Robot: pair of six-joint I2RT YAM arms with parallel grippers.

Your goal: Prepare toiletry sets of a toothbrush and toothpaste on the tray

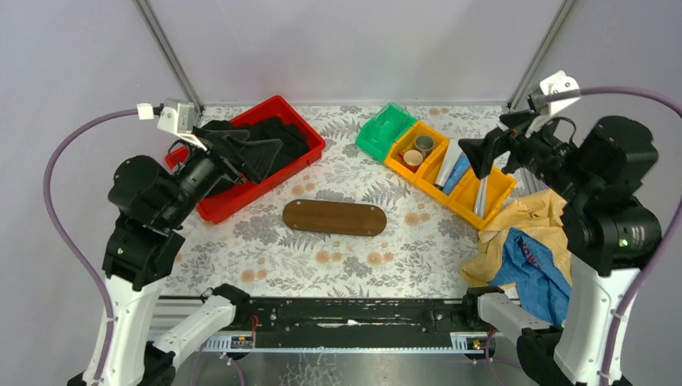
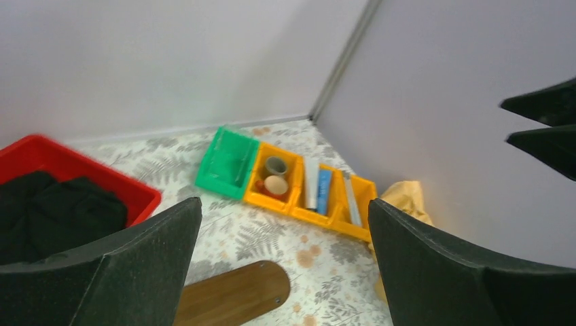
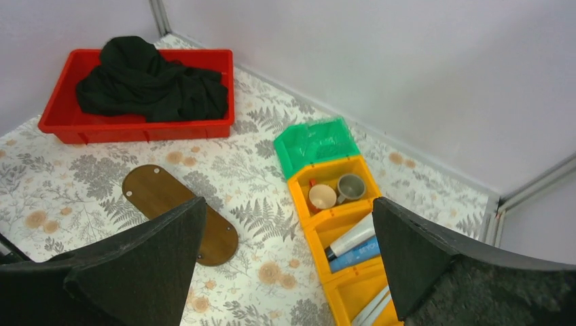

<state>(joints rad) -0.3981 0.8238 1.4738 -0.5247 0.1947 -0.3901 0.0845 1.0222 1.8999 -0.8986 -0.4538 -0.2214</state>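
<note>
The tray (image 1: 334,217), a dark brown oval board, lies bare in the middle of the table. It also shows in the left wrist view (image 2: 234,295) and the right wrist view (image 3: 153,190). A whitish toothpaste tube (image 1: 448,161) and a blue one (image 1: 458,174) lie together in the middle yellow bin, also in the right wrist view (image 3: 350,238). The toothbrush (image 1: 481,197) lies in the end yellow bin (image 3: 377,305). My left gripper (image 1: 261,149) is open and empty above the red crate. My right gripper (image 1: 485,153) is open and empty, raised over the yellow bins.
A red crate (image 1: 299,165) holding black cloth stands at the back left. A green bin (image 1: 386,129) joins the row of yellow bins (image 1: 503,197); two cups (image 1: 418,151) sit in the first yellow bin. A yellow and blue bag (image 1: 527,241) lies at the right.
</note>
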